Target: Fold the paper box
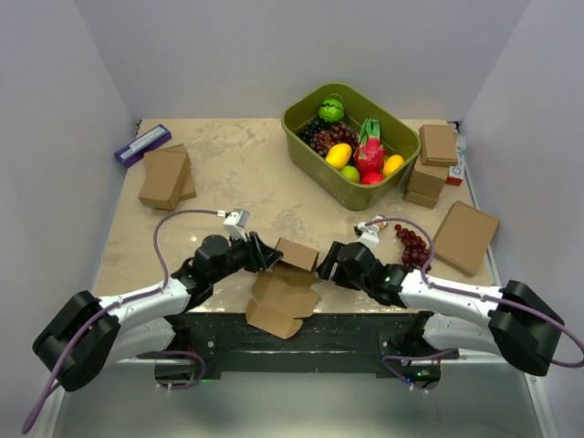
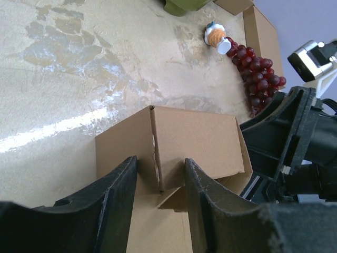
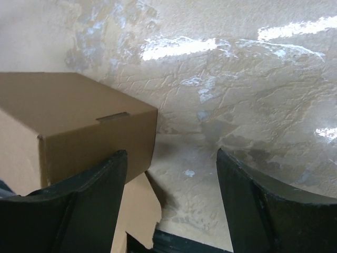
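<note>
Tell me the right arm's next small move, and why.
Probably nudge the right end effector toward the paper box: its jaws stand open over the table, beside the half-formed box, whose wall the left end effector straddles.

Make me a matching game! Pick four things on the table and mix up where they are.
Things:
1. paper box
2. green basket
3. purple box
4. loose grapes

Places:
A. far left corner
B. near edge, middle
C. far side, right of middle
D. near side, on the right

Pairs: 1-B, 2-C, 3-A, 4-D
</note>
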You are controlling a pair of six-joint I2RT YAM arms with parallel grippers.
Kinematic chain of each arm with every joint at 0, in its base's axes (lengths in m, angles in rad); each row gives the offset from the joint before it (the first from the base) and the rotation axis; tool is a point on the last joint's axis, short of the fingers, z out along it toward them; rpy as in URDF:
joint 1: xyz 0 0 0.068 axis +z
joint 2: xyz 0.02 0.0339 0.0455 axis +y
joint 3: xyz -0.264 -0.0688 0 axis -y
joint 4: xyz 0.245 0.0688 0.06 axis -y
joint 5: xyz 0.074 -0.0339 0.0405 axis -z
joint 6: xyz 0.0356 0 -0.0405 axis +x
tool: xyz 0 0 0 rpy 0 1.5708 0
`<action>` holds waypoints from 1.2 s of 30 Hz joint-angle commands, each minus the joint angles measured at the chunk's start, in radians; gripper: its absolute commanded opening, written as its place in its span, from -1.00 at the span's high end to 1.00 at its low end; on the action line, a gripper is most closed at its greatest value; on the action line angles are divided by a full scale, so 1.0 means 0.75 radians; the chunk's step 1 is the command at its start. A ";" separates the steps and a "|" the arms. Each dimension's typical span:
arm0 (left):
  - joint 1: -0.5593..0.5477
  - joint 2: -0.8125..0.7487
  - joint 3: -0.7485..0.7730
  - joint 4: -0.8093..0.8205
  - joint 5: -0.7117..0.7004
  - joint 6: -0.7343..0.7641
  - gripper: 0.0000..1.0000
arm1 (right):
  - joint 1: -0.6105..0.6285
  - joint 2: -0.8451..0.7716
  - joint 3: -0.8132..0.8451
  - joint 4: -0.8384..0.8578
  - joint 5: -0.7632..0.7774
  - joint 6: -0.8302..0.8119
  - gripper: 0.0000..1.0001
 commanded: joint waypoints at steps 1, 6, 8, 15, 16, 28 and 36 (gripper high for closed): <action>-0.042 0.008 -0.031 0.095 0.017 -0.015 0.10 | 0.011 0.038 0.058 0.052 0.106 0.094 -0.45; -0.079 0.002 -0.049 0.108 0.000 -0.031 0.11 | 0.011 0.089 0.108 0.087 0.124 0.067 -0.46; -0.081 -0.020 -0.051 0.085 -0.016 -0.029 0.11 | 0.009 0.093 0.126 0.085 0.126 0.047 -0.47; -0.067 -0.155 0.010 -0.145 -0.090 0.032 -0.03 | 0.011 -0.066 0.034 0.046 0.165 -0.008 -0.61; -0.057 -0.161 0.047 -0.172 -0.080 0.040 -0.08 | 0.009 -0.145 0.012 0.046 0.169 -0.019 -0.63; 0.056 -0.145 0.339 -0.538 0.120 0.233 -0.32 | 0.013 -0.357 -0.148 0.087 0.063 -0.221 -0.65; 0.178 0.019 0.483 -0.743 0.303 0.417 -0.32 | 0.050 -0.263 -0.173 0.328 -0.066 -0.472 -0.56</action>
